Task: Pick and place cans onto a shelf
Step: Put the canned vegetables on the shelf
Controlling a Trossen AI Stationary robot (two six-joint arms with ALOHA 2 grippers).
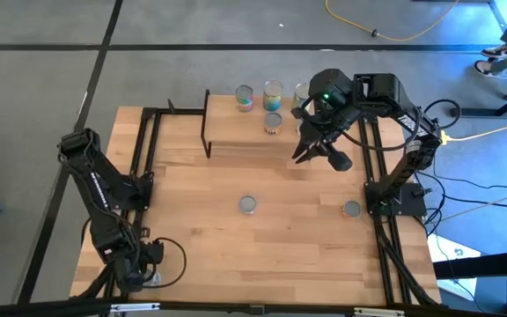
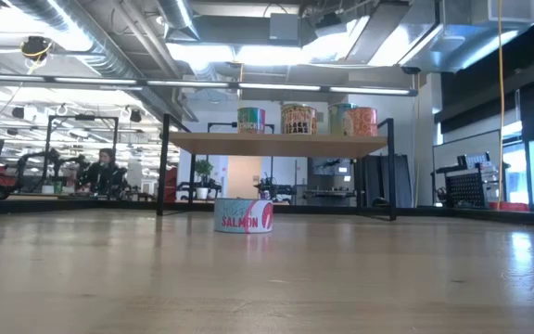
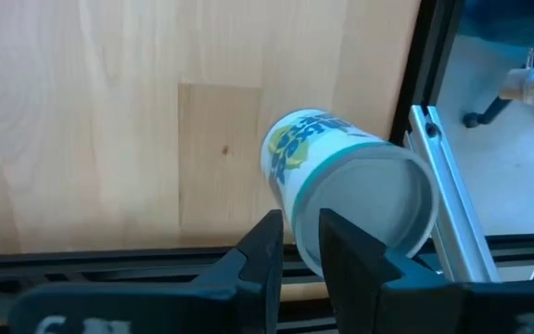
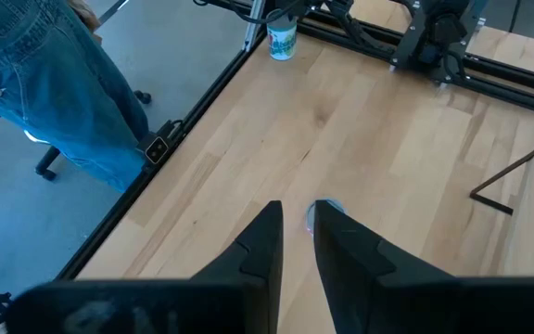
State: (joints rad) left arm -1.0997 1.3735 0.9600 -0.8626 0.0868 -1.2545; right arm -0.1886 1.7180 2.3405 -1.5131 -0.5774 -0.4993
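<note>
Right gripper (image 1: pixel 311 151) empty, fingers nearly together by shelf (image 1: pixel 236 141) — spread wide, drop square over salmon can (image 1: pixel 248 205) before clamping.

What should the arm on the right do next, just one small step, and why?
Probably swing the right gripper away from the shelf toward the middle can on the table. The gripper hangs over the shelf's right end with its fingers close together, holding nothing. Five cans already stand on the shelf, and the middle can lies just beyond the fingers in its wrist view.
</note>
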